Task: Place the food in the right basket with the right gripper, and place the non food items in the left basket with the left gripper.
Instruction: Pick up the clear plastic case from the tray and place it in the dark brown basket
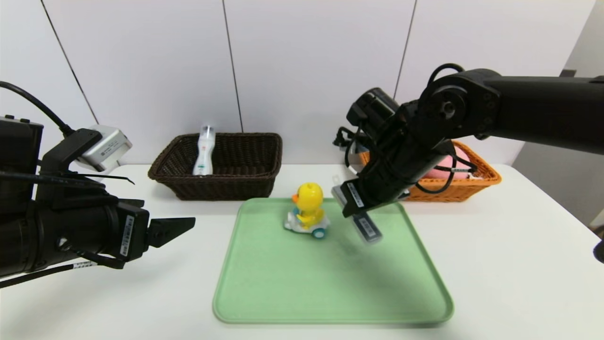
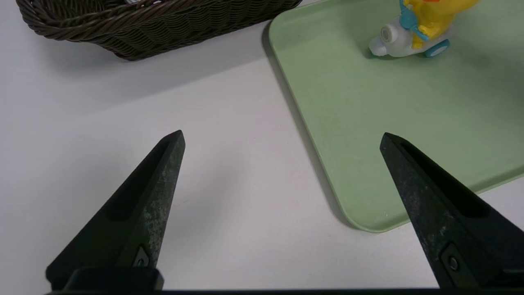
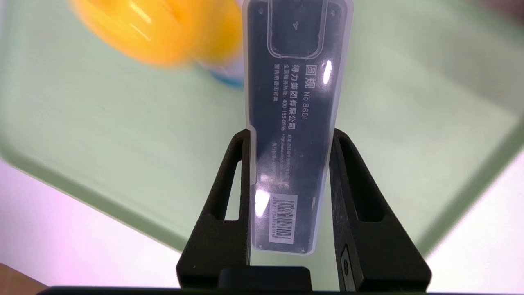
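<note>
One duck [image 1: 309, 208]; one bottle [image 1: 204, 150]; two baskets.

Right hand [image 3: 288, 139] clamps grey case [image 3: 294, 123] above green tray [image 3: 102, 135], beside duck [image 3: 163, 28].

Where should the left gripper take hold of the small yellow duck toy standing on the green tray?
Probably the small yellow duck toy's rounded yellow body above its white wheeled base, with the jaws closing across its sides. Come from above: it stands upright on the green tray, and a sideways push could roll it.
</note>
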